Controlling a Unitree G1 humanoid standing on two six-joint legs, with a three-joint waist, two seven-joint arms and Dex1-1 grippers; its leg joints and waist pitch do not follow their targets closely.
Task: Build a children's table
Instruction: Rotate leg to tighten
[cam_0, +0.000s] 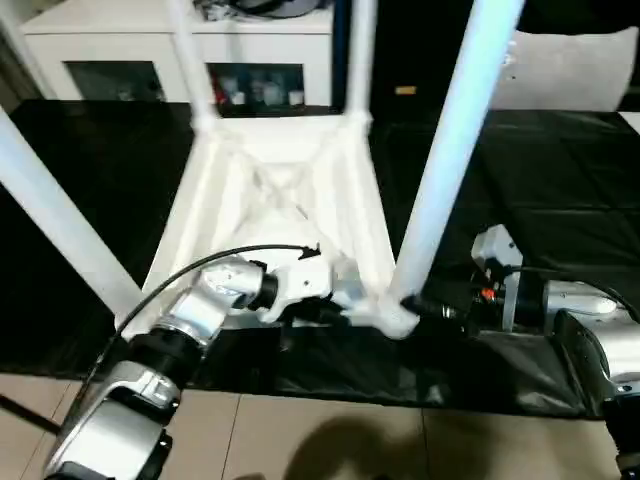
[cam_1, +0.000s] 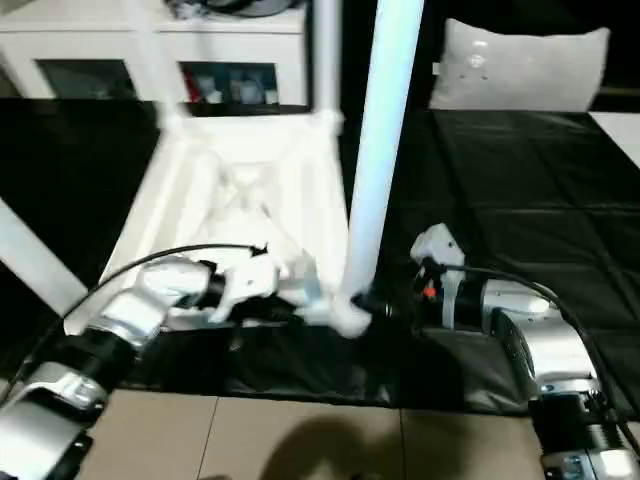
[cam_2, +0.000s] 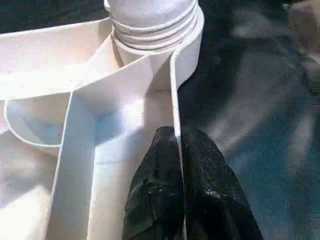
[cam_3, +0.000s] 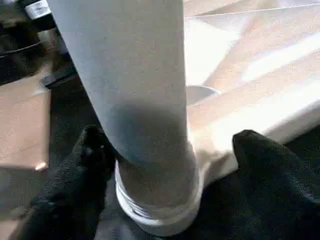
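The children's table lies upside down on a black mat, white ribbed underside up, with four white legs standing in its corner sockets. My left gripper is shut on the thin rim wall at the near edge, close to the near-right socket. The near-right leg rises tall from that socket. My right gripper is open around the base of this leg, one black finger against its side and the other finger standing apart from the socket.
A white cabinet with glass doors stands behind the table. A white cushion lies at the back right. The black mat spreads to both sides, and beige floor tiles run along the front. The near-left leg slants outward.
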